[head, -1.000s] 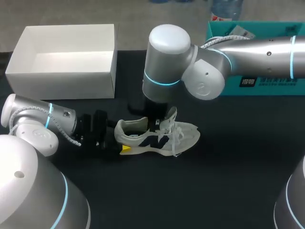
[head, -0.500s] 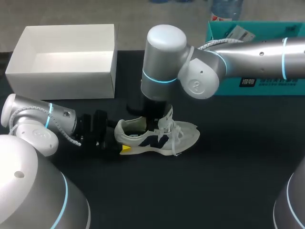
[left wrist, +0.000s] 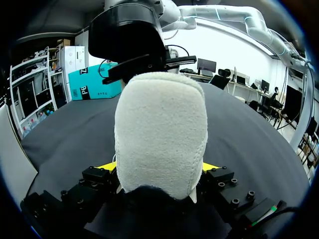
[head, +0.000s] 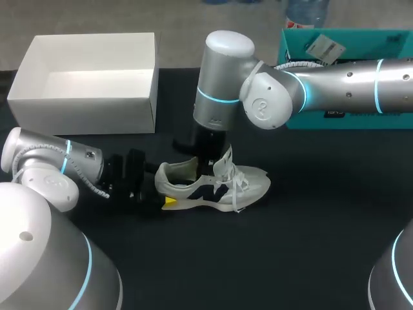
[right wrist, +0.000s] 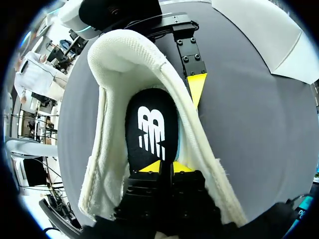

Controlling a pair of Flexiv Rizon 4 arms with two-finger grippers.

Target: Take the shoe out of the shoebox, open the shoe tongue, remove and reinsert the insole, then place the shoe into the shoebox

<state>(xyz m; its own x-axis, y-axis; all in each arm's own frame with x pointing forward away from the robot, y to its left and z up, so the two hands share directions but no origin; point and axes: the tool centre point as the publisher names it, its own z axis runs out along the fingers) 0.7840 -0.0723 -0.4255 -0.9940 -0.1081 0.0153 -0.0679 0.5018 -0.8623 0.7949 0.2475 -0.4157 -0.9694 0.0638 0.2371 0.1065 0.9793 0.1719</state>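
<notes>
Though the shoe [left wrist: 160,134] half hides it, left gripper [left wrist: 159,167] clamps its heel; right gripper [right wrist: 165,167] pinches insole [right wrist: 149,130]

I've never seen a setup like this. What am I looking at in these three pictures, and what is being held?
Two robot arms work at a dark table. The overhead picture looks down from behind them; the two round ones come from a camera on each wrist. On the table lie an open white shoebox and a white shoe. The left pincer clamps the shoe's heel from both sides. The right pincer is down inside the shoe, its yellow tips close together on the black insole, apparently pinching it.
</notes>
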